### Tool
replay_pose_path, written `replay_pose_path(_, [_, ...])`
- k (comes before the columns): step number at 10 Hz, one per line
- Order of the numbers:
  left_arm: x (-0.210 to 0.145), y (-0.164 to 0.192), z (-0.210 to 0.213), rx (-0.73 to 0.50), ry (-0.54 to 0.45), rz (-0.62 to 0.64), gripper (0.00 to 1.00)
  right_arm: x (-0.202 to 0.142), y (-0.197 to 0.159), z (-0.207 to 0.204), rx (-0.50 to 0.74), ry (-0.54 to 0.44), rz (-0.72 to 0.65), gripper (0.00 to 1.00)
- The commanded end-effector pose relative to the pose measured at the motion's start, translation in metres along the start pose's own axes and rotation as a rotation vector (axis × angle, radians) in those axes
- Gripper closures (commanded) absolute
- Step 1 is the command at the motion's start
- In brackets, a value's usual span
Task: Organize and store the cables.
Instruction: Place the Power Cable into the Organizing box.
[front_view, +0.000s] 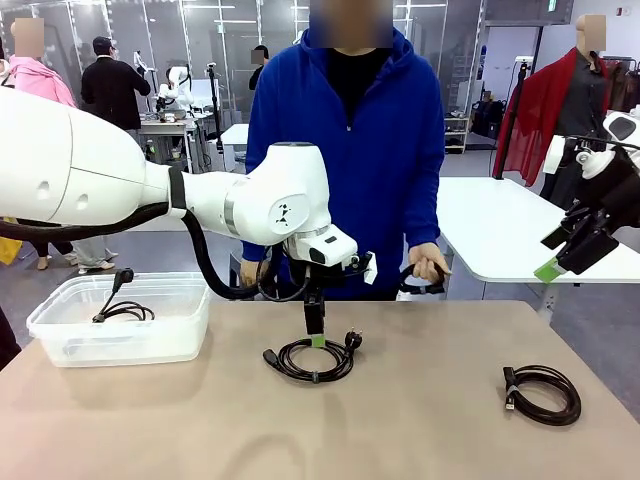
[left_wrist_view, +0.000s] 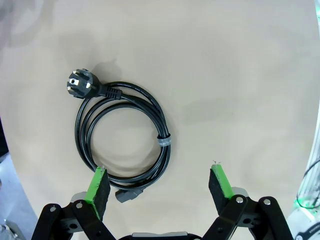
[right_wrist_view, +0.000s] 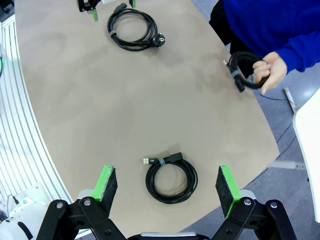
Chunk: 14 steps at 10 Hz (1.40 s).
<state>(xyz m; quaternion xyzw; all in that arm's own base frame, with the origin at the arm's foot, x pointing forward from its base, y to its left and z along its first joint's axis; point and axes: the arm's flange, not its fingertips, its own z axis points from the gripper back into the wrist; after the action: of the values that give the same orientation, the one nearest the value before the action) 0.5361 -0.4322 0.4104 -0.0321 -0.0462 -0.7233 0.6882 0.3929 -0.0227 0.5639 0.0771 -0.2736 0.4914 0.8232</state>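
Observation:
A coiled black cable (front_view: 310, 361) with a round plug (left_wrist_view: 80, 84) lies mid-table. My left gripper (front_view: 316, 335) hangs open just above its near edge; in the left wrist view the coil (left_wrist_view: 122, 132) lies between and ahead of the gripper (left_wrist_view: 159, 190), one green pad (left_wrist_view: 97, 190) over its rim. A second coiled cable (front_view: 543, 393) rests at the right front. My right gripper (front_view: 555, 260) is open, raised high at the right; its wrist view looks down on that cable (right_wrist_view: 171, 177). The person's hand holds a third cable (front_view: 425, 276) at the far edge. Another cable (front_view: 125, 310) lies in the bin.
A clear plastic bin (front_view: 70, 335) stands at the table's left. The person in a blue hoodie (front_view: 350, 150) stands at the far side. A white table (front_view: 500, 225) sits behind on the right. The brown tabletop (front_view: 420, 420) between the two coils is bare.

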Motion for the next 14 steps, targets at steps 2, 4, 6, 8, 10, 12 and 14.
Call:
replay_pose_path(2, [0.005, 0.002, -0.003, -0.011, 0.036, 0.030, 0.00, -0.001, 0.000, 0.000, -0.001, 0.002, 0.000, 0.00])
replay_pose_path(4, [0.005, 0.003, -0.023, -0.039, 0.026, 0.032, 0.00, -0.001, 0.000, 0.000, -0.001, 0.002, 0.000, 0.00])
replay_pose_path(6, [0.005, 0.003, -0.038, -0.052, 0.049, 0.049, 0.00, -0.001, 0.000, 0.000, -0.001, 0.002, 0.000, 0.00])
replay_pose_path(8, [0.006, 0.004, -0.051, -0.066, 0.062, 0.065, 0.00, -0.001, 0.000, 0.000, -0.001, 0.002, 0.000, 0.00])
replay_pose_path(10, [0.006, 0.006, -0.064, -0.089, 0.095, 0.076, 0.00, -0.001, 0.000, 0.000, -0.001, 0.002, 0.000, 0.00])
replay_pose_path(12, [0.004, 0.011, -0.078, -0.083, 0.093, 0.077, 0.00, -0.001, 0.000, 0.000, -0.001, 0.002, 0.000, 0.00])
replay_pose_path(14, [0.001, 0.012, -0.085, -0.086, 0.094, 0.074, 0.00, -0.001, 0.000, 0.000, -0.001, 0.002, 0.000, 0.00])
